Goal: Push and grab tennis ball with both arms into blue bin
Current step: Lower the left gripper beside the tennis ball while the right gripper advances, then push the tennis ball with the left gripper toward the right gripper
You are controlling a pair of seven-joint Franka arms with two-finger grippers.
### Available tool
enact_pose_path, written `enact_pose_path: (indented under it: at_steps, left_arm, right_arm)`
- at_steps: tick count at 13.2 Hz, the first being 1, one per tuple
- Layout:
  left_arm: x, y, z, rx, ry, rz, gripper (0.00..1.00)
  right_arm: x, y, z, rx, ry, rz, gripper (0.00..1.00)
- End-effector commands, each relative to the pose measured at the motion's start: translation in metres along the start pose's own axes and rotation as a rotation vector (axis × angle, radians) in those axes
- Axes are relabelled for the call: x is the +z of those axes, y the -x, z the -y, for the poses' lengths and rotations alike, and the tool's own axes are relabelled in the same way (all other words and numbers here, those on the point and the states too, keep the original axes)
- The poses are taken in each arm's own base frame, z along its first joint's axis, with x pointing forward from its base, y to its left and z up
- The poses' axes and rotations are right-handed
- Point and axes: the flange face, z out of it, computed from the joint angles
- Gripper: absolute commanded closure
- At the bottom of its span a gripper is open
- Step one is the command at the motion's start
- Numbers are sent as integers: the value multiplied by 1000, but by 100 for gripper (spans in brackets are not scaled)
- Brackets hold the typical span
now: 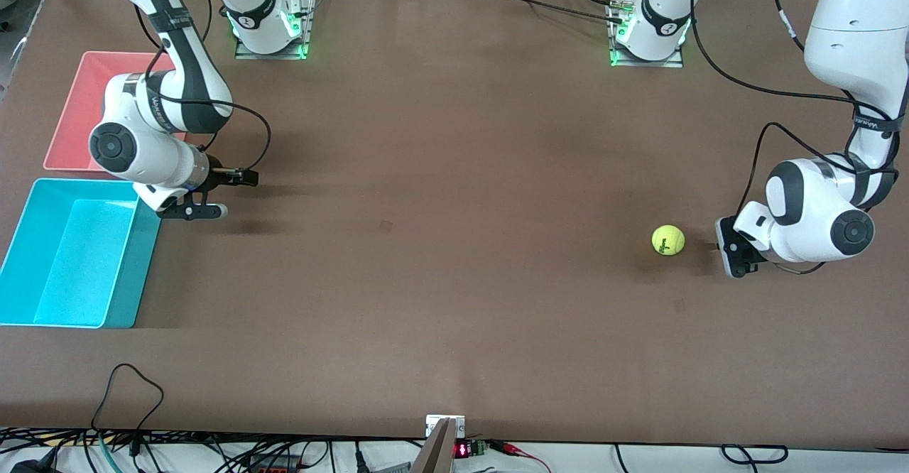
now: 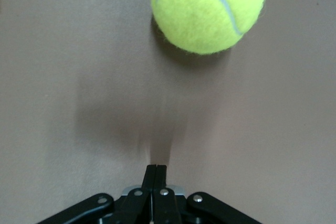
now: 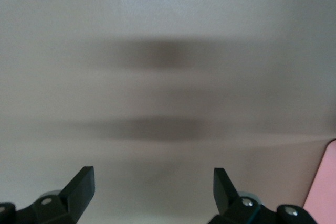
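The yellow-green tennis ball (image 1: 668, 240) lies on the brown table toward the left arm's end. My left gripper (image 1: 719, 244) is low beside it, shut and empty, a short gap from the ball. In the left wrist view the closed fingertips (image 2: 156, 167) point at the ball (image 2: 207, 9), which lies a little off their line. The blue bin (image 1: 78, 260) stands empty at the right arm's end. My right gripper (image 1: 239, 194) is open and empty, well above the table beside the bin's corner. In the right wrist view, that gripper (image 3: 154, 179) has only bare table between its jaws.
A pink bin (image 1: 78, 104) stands beside the blue bin, farther from the front camera, partly under the right arm; its edge shows in the right wrist view (image 3: 328, 182). Bare brown table lies between the ball and the bins. Cables run along the table's front edge.
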Motion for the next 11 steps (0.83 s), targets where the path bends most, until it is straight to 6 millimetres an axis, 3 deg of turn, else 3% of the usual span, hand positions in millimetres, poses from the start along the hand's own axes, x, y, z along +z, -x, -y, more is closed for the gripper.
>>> enact_pose_path:
  at_steps: [1,3,4,6,8,9,10,11]
  left_arm:
    - [-11,-5,-6,40,-13,-2,100]
    - [-9,-9,-6,41,-10,-2,100]
    - [-8,-21,-9,50,-7,-6,100]
    - [-2,-72,-16,81,-5,-22,100]
    - [7,-166,-33,56,-17,-20,100]
    - [1,-206,-43,33,-29,-12,100]
    - [-14,-231,-46,26,-52,-15,100]
    - [-24,-230,-45,19,-48,-12,100]
  right_arm:
    - [4,7,5,-26,3,-4,0]
    - [7,7,6,-31,5,4,0]
    - [8,7,12,-43,8,8,0]
    - [9,7,14,-46,9,13,0]
    - [8,6,11,-48,8,10,0]
    - [7,6,10,-55,7,8,0]
    - [7,4,9,-56,8,8,0]
    - [7,4,11,-65,9,8,0]
